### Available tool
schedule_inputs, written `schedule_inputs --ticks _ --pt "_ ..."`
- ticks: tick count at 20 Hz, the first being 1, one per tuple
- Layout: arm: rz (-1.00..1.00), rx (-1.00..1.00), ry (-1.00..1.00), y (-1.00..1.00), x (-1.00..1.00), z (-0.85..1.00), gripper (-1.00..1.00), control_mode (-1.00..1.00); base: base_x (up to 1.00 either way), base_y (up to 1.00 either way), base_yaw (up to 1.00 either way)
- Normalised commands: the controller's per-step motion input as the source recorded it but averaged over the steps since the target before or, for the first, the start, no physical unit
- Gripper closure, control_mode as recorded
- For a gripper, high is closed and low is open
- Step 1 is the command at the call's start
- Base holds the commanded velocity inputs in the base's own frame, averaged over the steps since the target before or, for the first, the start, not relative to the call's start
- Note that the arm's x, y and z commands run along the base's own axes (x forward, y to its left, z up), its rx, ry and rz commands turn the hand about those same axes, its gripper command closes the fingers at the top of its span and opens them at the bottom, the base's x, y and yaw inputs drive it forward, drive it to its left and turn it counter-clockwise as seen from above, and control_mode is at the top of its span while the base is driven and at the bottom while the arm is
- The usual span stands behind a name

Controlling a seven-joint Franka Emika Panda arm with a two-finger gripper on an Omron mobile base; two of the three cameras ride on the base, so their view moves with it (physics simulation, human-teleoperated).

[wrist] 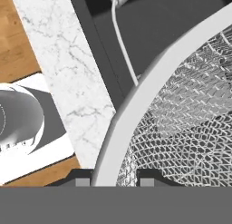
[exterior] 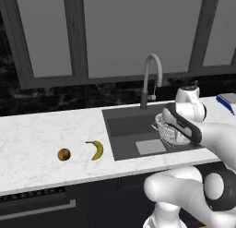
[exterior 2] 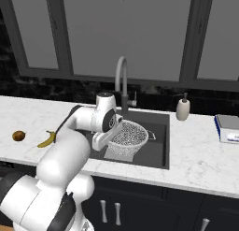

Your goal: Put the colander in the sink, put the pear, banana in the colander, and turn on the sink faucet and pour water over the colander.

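My gripper (wrist: 113, 180) is shut on the rim of the colander (wrist: 181, 128), with one fingertip on each side of the white band. The colander (exterior 2: 128, 136) is a white perforated bowl, tilted over the right half of the sink (exterior 2: 156, 150); in the left base view the colander (exterior: 171, 130) is partly behind my arm. The faucet (exterior: 152, 75) arches over the sink's (exterior: 126, 128) back edge. On the counter left of the sink lie the curved yellow banana (exterior: 97, 149) and the round brown pear (exterior: 64, 154), apart from each other.
A white soap bottle (exterior 2: 183, 108) stands behind the sink's right corner. A blue and white flat object (exterior 2: 228, 127) lies on the counter at far right. Dark window frames run along the back wall.
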Motion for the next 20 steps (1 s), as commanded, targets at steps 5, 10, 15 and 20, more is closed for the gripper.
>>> schedule_inputs --ticks 5,10,15,20 --pt "0.0 0.0 -0.02 0.74 0.25 0.0 1.0 -1.0 0.0 0.0 0.0" --pt "0.0 0.0 -0.01 0.58 0.3 0.0 1.0 -1.0 0.0 0.0 0.0" --pt "-0.03 0.0 0.0 0.45 0.26 0.0 1.0 -1.0 0.0 0.0 0.0" --pt "-0.07 -0.03 0.0 0.27 0.22 -0.02 1.0 -1.0 0.0 0.0 0.0"
